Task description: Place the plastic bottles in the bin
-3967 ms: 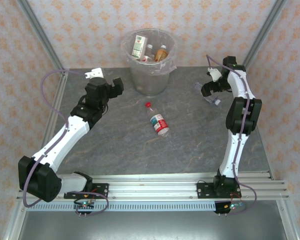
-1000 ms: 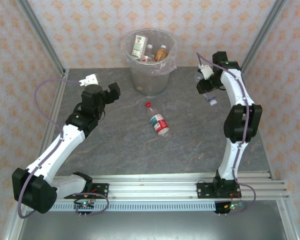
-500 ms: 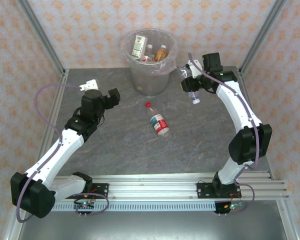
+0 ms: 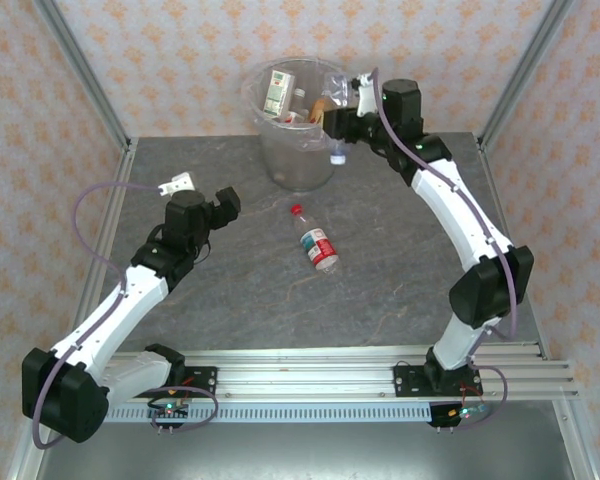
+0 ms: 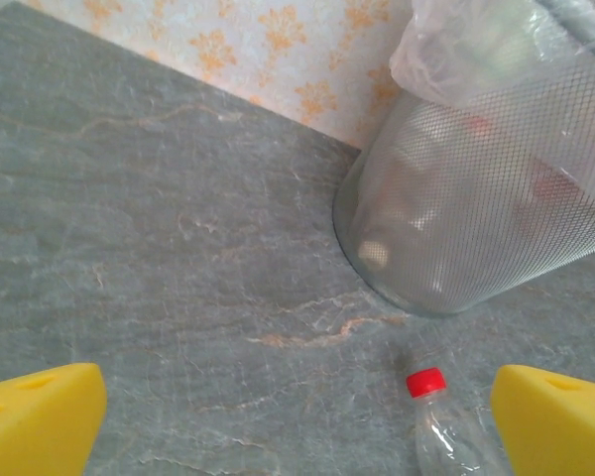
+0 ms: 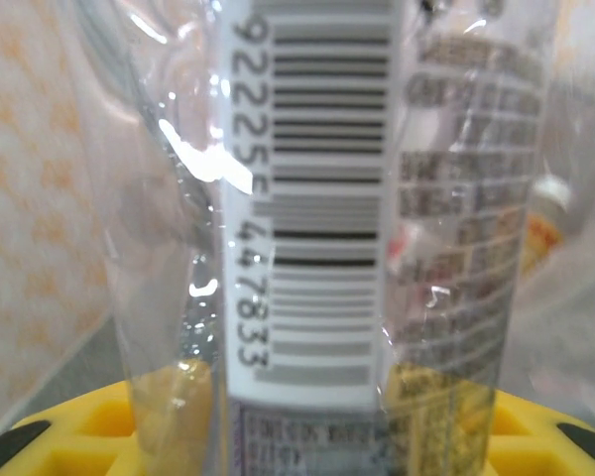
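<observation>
The bin (image 4: 292,160) stands at the back centre with its bag over the rim. Inside it lie a green-white carton (image 4: 277,92) and an amber bottle (image 4: 322,105). My right gripper (image 4: 342,122) is shut on a clear bottle (image 4: 337,150) at the bin's right rim, white cap hanging down. Up close, that clear bottle (image 6: 317,198) shows a barcode label above my right gripper (image 6: 307,426). A red-capped bottle (image 4: 316,243) lies on the table. My left gripper (image 4: 225,200) is open to its left. The left wrist view has the red-capped bottle (image 5: 438,421) just inside the right fingertip (image 5: 560,416) and the bin (image 5: 476,208) beyond.
The grey stone-patterned table (image 4: 230,300) is bounded by patterned walls and aluminium corner posts (image 4: 80,80). A rail (image 4: 310,375) with both arm bases runs along the near edge.
My right arm has swung left from the table's right side to the bin's rim, carrying the clear bottle. The left arm has shifted slightly nearer and stays open.
</observation>
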Robot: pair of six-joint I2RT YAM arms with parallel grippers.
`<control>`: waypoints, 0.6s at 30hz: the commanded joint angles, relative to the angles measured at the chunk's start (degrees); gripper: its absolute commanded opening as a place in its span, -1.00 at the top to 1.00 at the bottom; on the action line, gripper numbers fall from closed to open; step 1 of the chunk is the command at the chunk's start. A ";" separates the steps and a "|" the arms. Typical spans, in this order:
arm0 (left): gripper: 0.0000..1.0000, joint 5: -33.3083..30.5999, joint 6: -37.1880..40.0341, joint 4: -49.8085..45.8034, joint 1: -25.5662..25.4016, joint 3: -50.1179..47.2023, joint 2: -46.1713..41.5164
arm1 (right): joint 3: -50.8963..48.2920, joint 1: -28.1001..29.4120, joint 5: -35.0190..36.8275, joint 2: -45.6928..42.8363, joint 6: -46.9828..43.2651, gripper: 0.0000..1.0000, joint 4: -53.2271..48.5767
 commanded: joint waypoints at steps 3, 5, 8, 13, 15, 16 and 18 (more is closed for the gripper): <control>-1.00 1.91 -3.04 0.25 0.36 -1.04 1.74 | 7.62 1.15 3.13 5.41 9.19 0.06 8.46; -1.00 2.56 -2.70 0.24 0.34 -1.29 1.66 | 9.94 1.46 4.98 7.59 11.46 0.06 9.86; -1.00 3.31 -2.34 0.05 0.36 -1.43 1.63 | 14.04 2.03 8.31 11.50 15.19 0.06 11.62; -1.00 4.28 -1.30 -0.68 0.36 -1.09 1.71 | 22.95 2.82 12.11 18.38 16.80 0.06 10.94; -1.00 4.47 -0.86 -0.73 0.40 -1.07 1.67 | 27.55 3.18 12.87 21.36 16.27 0.06 9.09; -1.00 4.41 -0.58 -0.82 0.36 -1.09 1.70 | 30.17 3.38 13.59 22.91 15.97 0.05 7.61; -1.00 4.24 -0.15 -1.05 0.36 -1.08 1.77 | 35.06 3.86 15.20 26.06 14.89 0.04 5.14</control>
